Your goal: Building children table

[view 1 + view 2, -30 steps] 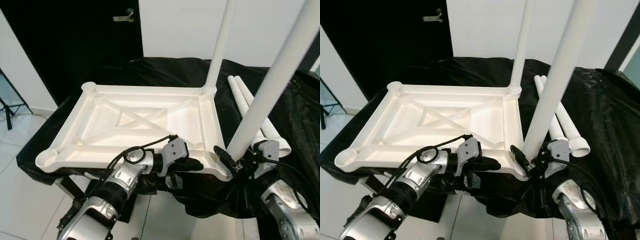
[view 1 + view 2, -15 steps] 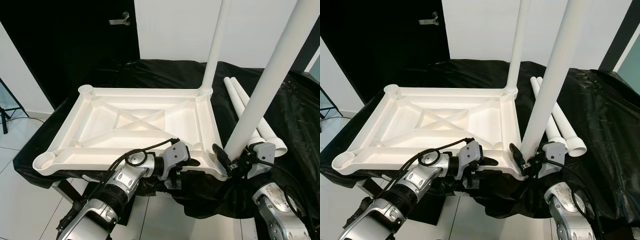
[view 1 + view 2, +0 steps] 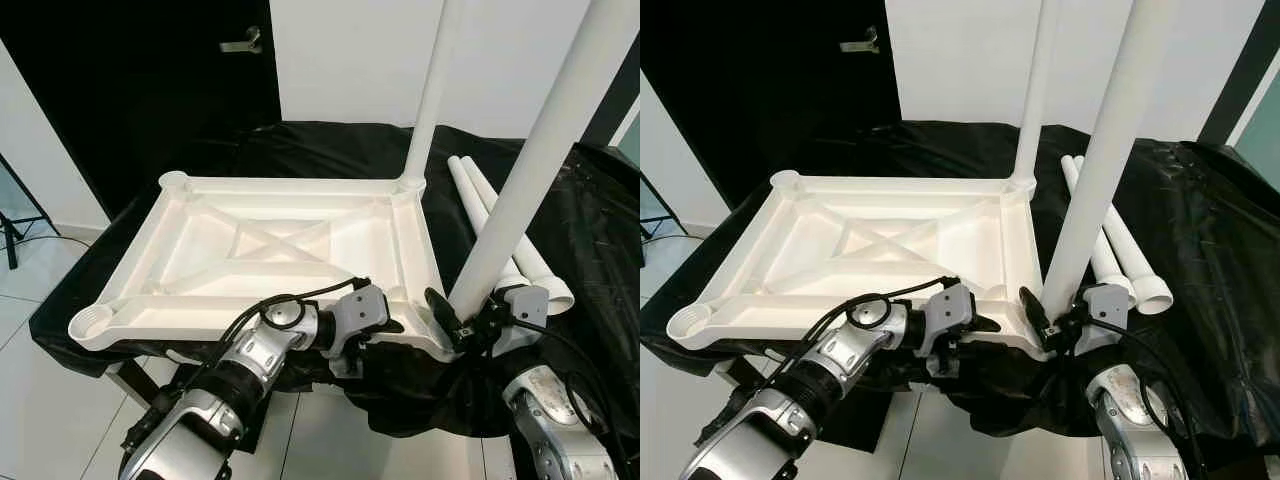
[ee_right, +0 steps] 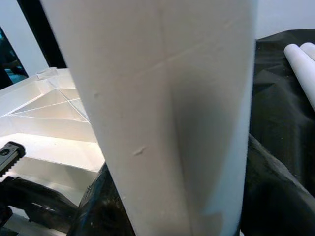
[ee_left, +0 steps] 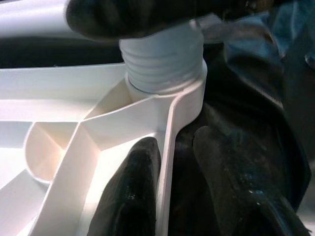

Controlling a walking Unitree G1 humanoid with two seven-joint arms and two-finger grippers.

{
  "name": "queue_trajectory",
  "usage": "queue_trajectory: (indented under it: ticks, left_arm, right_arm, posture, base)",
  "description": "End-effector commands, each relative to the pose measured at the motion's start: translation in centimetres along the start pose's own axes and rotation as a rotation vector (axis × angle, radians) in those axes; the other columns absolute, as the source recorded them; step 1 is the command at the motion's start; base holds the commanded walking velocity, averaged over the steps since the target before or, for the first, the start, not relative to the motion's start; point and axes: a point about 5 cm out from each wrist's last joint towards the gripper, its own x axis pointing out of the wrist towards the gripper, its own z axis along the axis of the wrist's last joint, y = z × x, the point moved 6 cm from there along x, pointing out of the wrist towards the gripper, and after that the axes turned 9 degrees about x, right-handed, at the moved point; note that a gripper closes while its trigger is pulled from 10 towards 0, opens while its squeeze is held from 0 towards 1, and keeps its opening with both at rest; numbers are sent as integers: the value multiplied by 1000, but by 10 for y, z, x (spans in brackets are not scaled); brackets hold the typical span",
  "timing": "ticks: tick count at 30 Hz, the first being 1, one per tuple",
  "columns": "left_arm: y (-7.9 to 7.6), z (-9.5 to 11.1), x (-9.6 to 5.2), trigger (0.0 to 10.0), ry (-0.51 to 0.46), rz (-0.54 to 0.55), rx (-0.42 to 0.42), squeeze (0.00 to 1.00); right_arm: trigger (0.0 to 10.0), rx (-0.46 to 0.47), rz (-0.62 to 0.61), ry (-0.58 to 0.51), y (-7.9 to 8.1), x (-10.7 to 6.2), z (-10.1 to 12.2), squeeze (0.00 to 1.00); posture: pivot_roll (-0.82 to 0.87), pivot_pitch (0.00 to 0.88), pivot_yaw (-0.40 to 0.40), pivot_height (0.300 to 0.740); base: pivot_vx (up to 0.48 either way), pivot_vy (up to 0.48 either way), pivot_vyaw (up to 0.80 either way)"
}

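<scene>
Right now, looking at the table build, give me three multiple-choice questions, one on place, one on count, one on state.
1. Where do the spare legs lie?
A. on the floor
B. on the black cloth, right of the tabletop
C. on the tabletop

2. How many legs stand upright?
A. two
B. four
C. none

3. What does the left gripper do?
A. hangs idle
B. holds a leg
C. straddles the tabletop's near rim

Answers: 1 B, two tubes lie beside the tabletop. 2 A, one at the far right corner, one in the right gripper. 3 C, its fingers straddle the rim.

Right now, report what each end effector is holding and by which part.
Left end effector holds nothing; its open fingers straddle the tabletop's near rim. Right end effector holds the near table leg at its base, by the corner socket.
</scene>
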Motion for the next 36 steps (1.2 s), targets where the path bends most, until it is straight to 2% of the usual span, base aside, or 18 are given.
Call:
queue_trajectory:
  ticks: [1, 8, 9, 10, 11, 12, 17, 23, 24, 25, 26, 27, 28, 30, 32, 34, 35, 36]
  left_arm:
    - [-14, -39, 5, 10000, 170, -5, -88, 0]
    - [-14, -44, 4, 10000, 206, -2, -119, 0]
    - [-17, -45, 4, 9529, 211, -19, -123, 0]
    - [-19, -46, 4, 9529, 214, -31, -123, 0]
    - [-22, -48, 5, 2980, 220, -50, -127, 0]
    - [-25, -49, 5, 0, 225, -67, -130, 0]
    - [-34, -53, 4, 0, 241, -115, -150, 0]
    - [-36, -55, 5, 0, 248, -120, -151, 0]
    - [-37, -56, 5, 0, 251, -118, -144, 0]
    - [-35, -57, 6, 3412, 255, -102, -140, 0]
    - [-33, -57, 7, 3412, 258, -90, -138, 0]
    - [-32, -58, 7, 7020, 262, -81, -136, 0]
    - [-31, -58, 7, 10000, 264, -76, -134, 0]
    - [-31, -58, 6, 10000, 266, -76, -132, 0]
    - [-31, -58, 6, 10000, 267, -74, -128, 0]
    - [-31, -59, 5, 10000, 267, -72, -127, 0]
    - [-31, -59, 5, 10000, 267, -70, -127, 0]
    - [-31, -59, 5, 10000, 267, -70, -127, 0]
  right_arm:
    - [10000, 48, 33, 53, 11, 1, -14, 0]
    - [10000, 46, 32, 50, 11, 1, -13, 0]
    - [10000, 45, 30, 49, 11, 0, -13, 0]
    - [10000, 45, 29, 49, 11, 0, -13, 0]
    - [10000, 44, 29, 49, 11, 0, -13, 0]
    - [10000, 43, 29, 48, 11, 0, -13, 0]
    - [10000, 27, 41, 44, 11, 1, -10, 0]
    - [10000, 25, 49, 45, 12, 2, -8, 0]
    - [0, 34, 54, 45, 12, 1, -8, 0]
    - [0, 41, 62, 47, 14, 0, -9, 0]
    - [0, 45, 67, 48, 15, 0, -10, 0]
    - [0, 50, 58, 44, 15, -1, -10, 0]
    - [0, 42, 32, 28, 13, -1, -9, 0]
    - [0, 37, 12, 16, 11, -1, -8, 0]
    - [0, 8, -119, -46, -2, -1, -3, 0]
    - [0, -5, -154, -60, -5, -1, -3, 0]
    - [6000, -16, -176, -68, -7, -1, -2, 0]
    - [6000, -16, -176, -68, -7, -1, -2, 0]
  posture:
    - [139, 0, 12, 740]
    - [133, 0, 13, 740]
    - [133, 0, 14, 740]
    - [133, 0, 14, 740]
    - [132, 0, 14, 740]
    - [132, 0, 14, 740]
    - [131, 0, 14, 740]
    - [129, 0, 15, 740]
    - [130, 0, 16, 740]
    - [131, 0, 18, 740]
    - [131, 0, 18, 740]
    - [133, 0, 19, 740]
    - [133, 0, 19, 740]
    - [134, 0, 20, 740]
    - [147, 0, 19, 740]
    - [148, 0, 19, 740]
    - [150, 0, 19, 740]
    - [150, 0, 19, 740]
  base:
    - [0, 0, 0]
    - [0, 0, 0]
    - [0, 0, 0]
    - [0, 0, 0]
    - [0, 0, 0]
    - [0, 0, 0]
    - [0, 0, 0]
    - [0, 0, 0]
    - [0, 0, 0]
    - [0, 0, 0]
    - [0, 0, 0]
    - [0, 0, 0]
    - [0, 0, 0]
    - [0, 0, 0]
    - [0, 0, 0]
    - [0, 0, 0]
    - [0, 0, 0]
    - [0, 0, 0]
